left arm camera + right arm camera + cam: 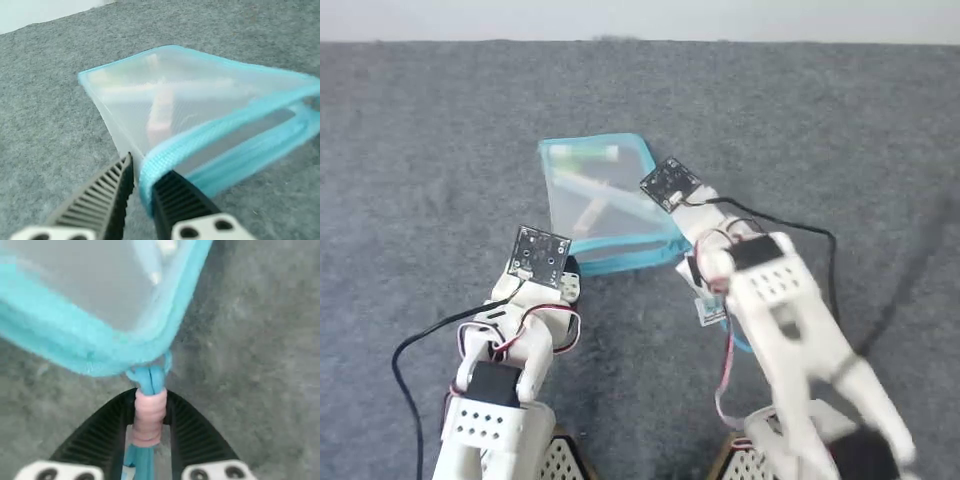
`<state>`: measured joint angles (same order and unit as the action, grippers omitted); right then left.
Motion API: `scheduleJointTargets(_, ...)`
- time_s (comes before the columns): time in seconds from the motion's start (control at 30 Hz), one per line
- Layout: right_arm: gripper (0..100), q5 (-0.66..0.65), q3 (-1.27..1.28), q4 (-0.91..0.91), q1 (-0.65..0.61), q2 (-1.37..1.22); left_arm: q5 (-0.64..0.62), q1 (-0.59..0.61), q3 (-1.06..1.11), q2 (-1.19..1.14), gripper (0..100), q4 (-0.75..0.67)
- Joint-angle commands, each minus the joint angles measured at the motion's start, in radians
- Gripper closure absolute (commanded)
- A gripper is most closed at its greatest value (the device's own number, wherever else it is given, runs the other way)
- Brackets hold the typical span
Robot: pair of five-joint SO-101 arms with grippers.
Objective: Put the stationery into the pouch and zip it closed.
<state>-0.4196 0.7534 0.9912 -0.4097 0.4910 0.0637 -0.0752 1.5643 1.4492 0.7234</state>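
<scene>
Right gripper (pixel 148 407) clamping the pink zip pull (pixel 149 422), left gripper (pixel 142 174) pinching the blue corner edge of the pouch (pixel 595 200), stationery (pixel 161 115) lying inside, grey mat (pixel 420 150) spreading wide around it

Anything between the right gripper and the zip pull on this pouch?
Nothing visible. The right gripper is shut on the pink zip pull of the translucent turquoise-trimmed pouch; the left gripper pinches the pouch's trim.
</scene>
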Motion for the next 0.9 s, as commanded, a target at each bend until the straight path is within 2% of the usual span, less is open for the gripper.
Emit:
scheduleJointTargets(0.0, 99.2, 0.005, -0.048, 0.131, -0.038, 0.294, -0.029, -0.009, -0.068, -0.009, 99, 0.002)
scheduleJointTargets(0.2, 99.2, -0.028, -0.049, 0.289, -0.168, 0.553, -0.029, -0.009, -0.071, -0.009, 99, 0.017)
scheduleJointTargets(0.53, 99.2, -0.026, -0.083, 0.404, -0.120, 0.831, -0.028, -0.006, -0.082, -0.011, 99, 0.037)
scheduleJointTargets(0.73, 99.2, -0.025, -0.256, 0.510, -0.358, 0.898, -0.026, -0.008, -0.124, -0.127, 99, 0.026)
scheduleJointTargets(0.87, 99.2, -0.028, -0.339, 0.519, -0.475, 0.842, -0.026, -0.008, -0.160, -0.311, 99, -0.060)
